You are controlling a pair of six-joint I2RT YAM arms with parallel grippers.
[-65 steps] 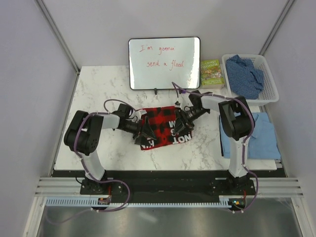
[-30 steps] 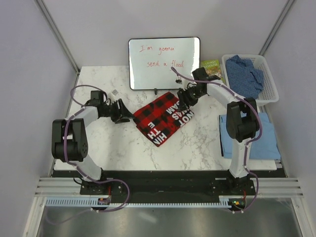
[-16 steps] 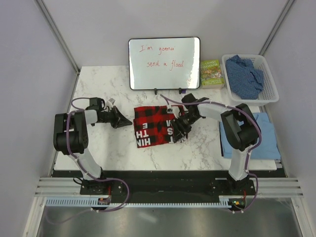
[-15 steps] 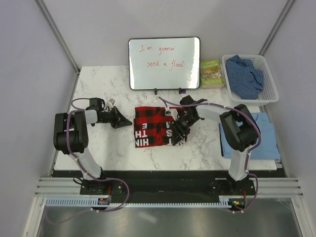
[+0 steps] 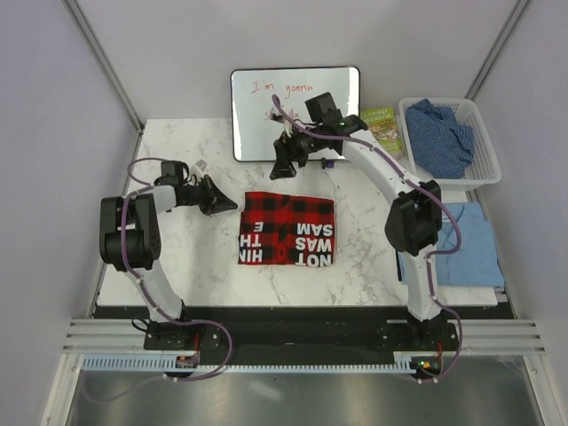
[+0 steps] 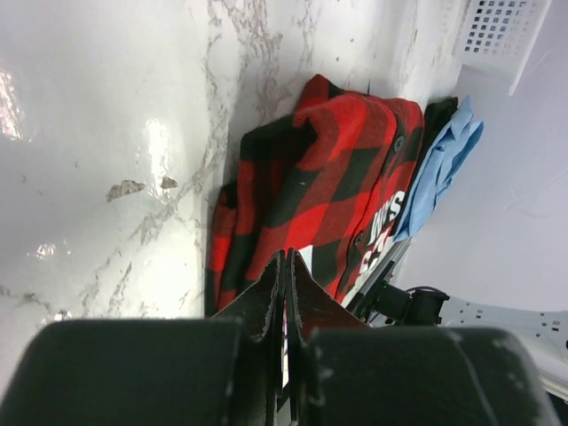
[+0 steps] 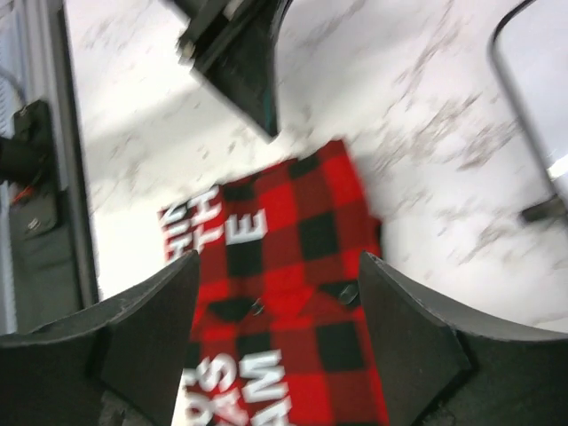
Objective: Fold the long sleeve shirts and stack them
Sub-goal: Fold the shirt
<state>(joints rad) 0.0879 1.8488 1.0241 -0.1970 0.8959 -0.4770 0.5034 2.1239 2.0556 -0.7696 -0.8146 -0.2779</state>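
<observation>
While checked flannel (image 5: 286, 229) lies rectangular on marble (image 5: 177, 266), left end effector (image 5: 234, 207) sits pinched, right end effector (image 5: 280, 169) gapes

Folded red-and-black checked flannel (image 5: 286, 229), flat

flannel shirt (image 5: 286, 229): soft checked cloth | table (image 5: 364, 257): glossy marble-look | basket (image 5: 485, 165): white plastic mesh
</observation>
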